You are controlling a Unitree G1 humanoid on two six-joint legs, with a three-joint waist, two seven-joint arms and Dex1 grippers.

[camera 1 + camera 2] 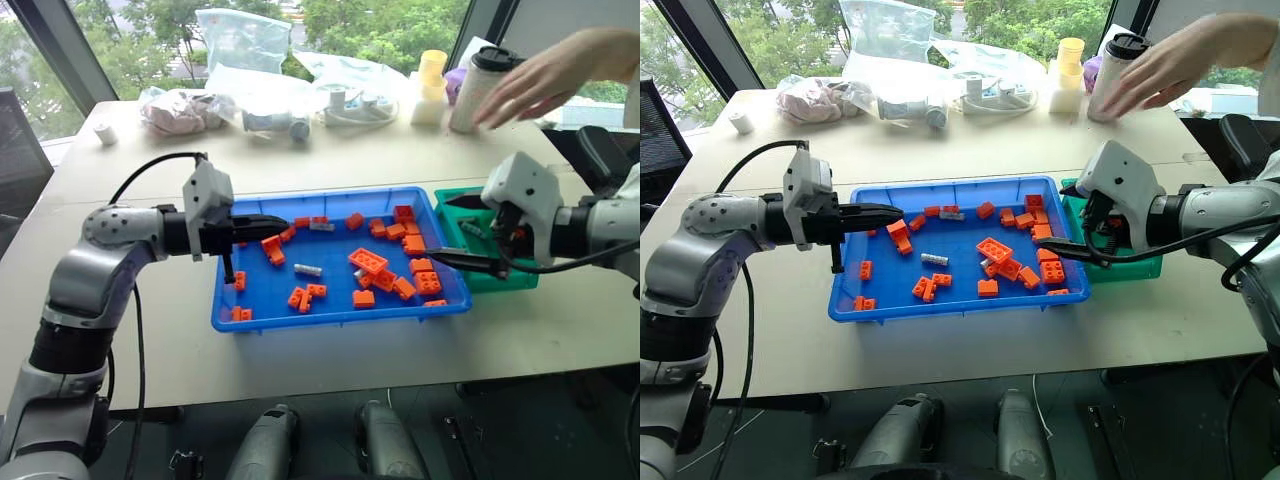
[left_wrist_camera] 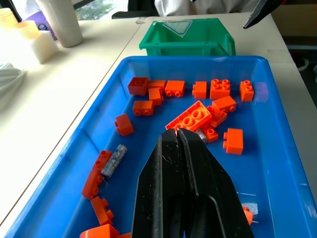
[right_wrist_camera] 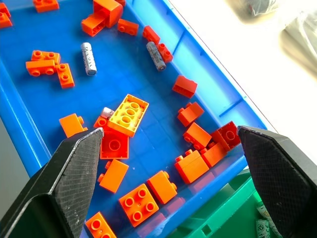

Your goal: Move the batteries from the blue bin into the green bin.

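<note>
Batteries [image 3: 88, 58] beyond right gripper [image 3: 171, 144]

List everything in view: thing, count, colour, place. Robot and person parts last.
blue bin: one, bright blue, table centre.
bricks: many, orange, scattered in the blue bin.
batteries: three visible in the blue bin, silver-grey; one partly under bricks. More lie in the green bin.
green bin: one, teal-green, against the blue bin's right end.
table: one, beige.
plastic bags: several, clear, far table edge.
tape roll: one, white, far left.
stacked cups: yellowish-white, far right.
tumbler: one, white with dark lid, far right.
left gripper: black, shut, over the blue bin's left end.
right gripper: black, open, over the blue bin's right end.
person's hand: one, near the tumbler.
</note>
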